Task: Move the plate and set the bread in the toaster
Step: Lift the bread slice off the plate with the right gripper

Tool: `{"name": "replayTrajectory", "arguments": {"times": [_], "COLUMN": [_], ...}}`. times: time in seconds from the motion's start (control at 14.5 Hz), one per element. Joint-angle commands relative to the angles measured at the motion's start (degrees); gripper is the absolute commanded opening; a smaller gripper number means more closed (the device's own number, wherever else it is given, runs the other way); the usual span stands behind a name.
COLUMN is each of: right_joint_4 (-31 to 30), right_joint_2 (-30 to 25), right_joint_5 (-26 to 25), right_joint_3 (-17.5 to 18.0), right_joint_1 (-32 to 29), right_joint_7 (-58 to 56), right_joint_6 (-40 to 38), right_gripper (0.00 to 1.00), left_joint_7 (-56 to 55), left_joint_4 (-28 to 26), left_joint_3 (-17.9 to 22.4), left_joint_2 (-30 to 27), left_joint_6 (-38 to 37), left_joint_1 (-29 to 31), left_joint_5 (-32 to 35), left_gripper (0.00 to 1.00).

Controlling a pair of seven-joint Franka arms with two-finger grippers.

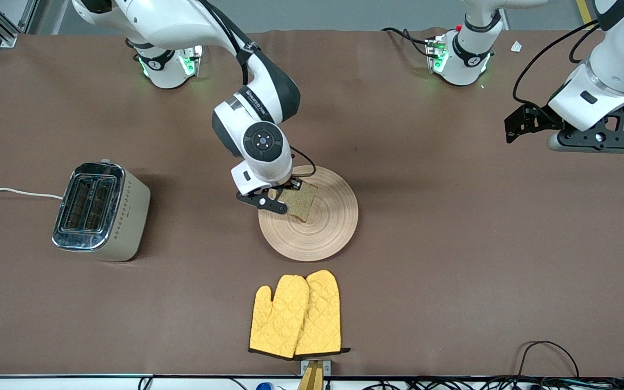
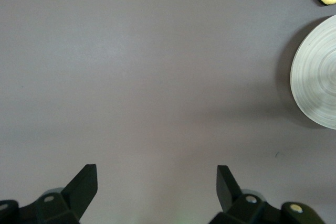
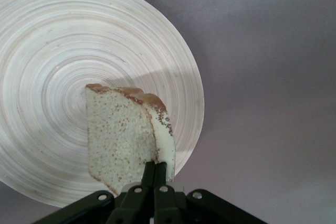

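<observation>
Only text: small light lettering on right arm (image 1: 252,103) near its wrist, prob. the maker's name, too small to read; nothing else legible

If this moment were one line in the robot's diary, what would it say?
right gripper: shut on bread, over plate | left gripper: open, waiting over bare table | toaster: empty

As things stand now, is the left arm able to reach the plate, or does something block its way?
Probably yes. The left gripper hangs open over bare table toward its own end, and nothing lies between it and the plate. Only the right gripper, shut on the bread, is over one edge of the plate.
</observation>
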Motion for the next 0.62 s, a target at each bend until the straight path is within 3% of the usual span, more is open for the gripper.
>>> {"name": "replayTrajectory", "arguments": {"times": [0.0, 0.34, 0.55], "right_joint_4": [0.65, 3.82, 3.82], "right_joint_2": [-1.55, -1.73, -3.22], "right_joint_5": [-1.18, -2.05, -6.7], "right_joint_3": [-0.42, -0.34, -0.25], "right_joint_1": [0.62, 0.62, 1.14], "right_joint_7": [-0.13, -0.83, -1.01], "right_joint_6": [-2.92, -7.15, -8.73], "right_gripper": [0.0, 0.0, 0.0], "left_joint_7": [-0.27, -0.27, -0.53], "left_joint_4": [-0.42, -0.33, -0.24], "left_joint_3": [0.0, 0.0, 0.0], "left_joint_2": [-0.35, -0.79, -0.09], "left_joint_6": [0.46, 0.11, 1.16], "left_joint_1": [-0.06, -0.06, -0.24], "left_joint_5": [-0.8, -0.8, -0.8], "left_gripper": [1.0, 1.0, 1.0]}}
